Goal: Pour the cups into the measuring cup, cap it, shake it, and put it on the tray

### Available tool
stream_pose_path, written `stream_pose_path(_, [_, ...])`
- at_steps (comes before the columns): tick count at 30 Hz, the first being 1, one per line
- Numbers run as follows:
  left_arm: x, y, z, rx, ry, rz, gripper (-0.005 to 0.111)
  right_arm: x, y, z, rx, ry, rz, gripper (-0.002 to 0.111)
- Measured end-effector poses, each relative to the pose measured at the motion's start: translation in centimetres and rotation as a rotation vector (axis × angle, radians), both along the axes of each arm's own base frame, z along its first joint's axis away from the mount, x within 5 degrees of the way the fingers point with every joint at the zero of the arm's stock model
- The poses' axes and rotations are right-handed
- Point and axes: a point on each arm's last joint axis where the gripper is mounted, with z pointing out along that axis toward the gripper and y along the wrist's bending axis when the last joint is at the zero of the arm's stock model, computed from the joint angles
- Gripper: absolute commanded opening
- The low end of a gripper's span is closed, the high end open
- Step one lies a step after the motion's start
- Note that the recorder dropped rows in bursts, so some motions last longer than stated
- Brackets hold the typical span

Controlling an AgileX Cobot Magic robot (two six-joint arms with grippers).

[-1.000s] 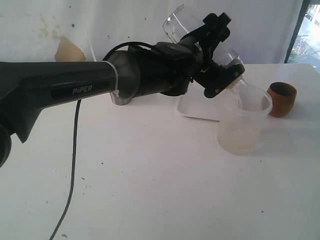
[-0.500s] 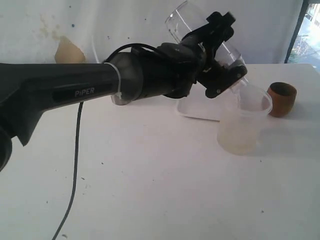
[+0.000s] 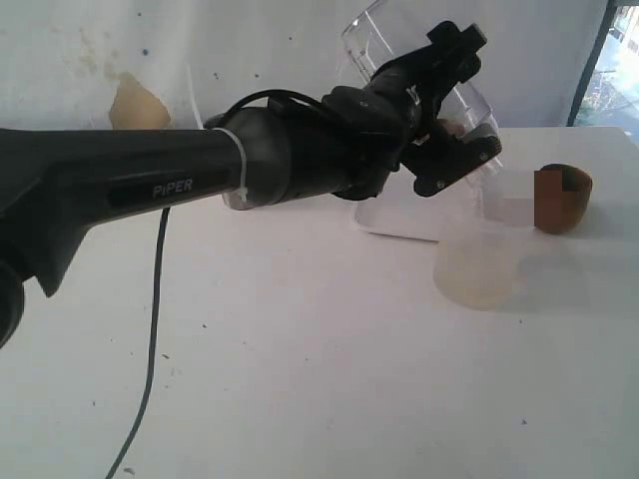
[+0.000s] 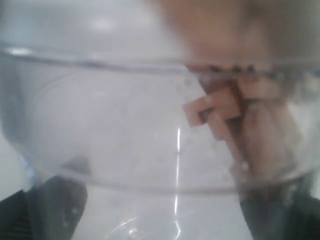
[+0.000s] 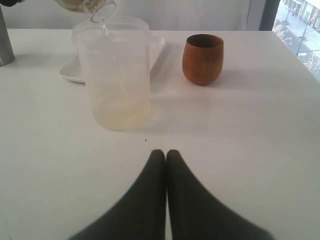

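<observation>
While the left gripper [image 3: 459,105] squeezes the clear cup [image 3: 364,35] between its jaws, the cup tips over with its mouth just above the frosted container [image 3: 479,264]. The right gripper [image 5: 166,155] is closed on nothing, well back from the wooden cup [image 5: 202,59].

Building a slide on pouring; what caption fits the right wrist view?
Shut right hand faces a frosted container under a tipped clear vessel, wooden cup beside it, tray behind.
</observation>
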Motion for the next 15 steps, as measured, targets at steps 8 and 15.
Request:
stream_pose_path(8, [0.01,0.01,0.01,0.001,-0.002,0.002,0.0,0.0,0.0,0.0,0.0,0.0,0.0,0.0])
stream_pose_path(15, [-0.32,-0.2,0.16,0.005,-0.015,0.013,0.0,0.0,0.0,0.0,0.0,0.0,0.0,0.0])
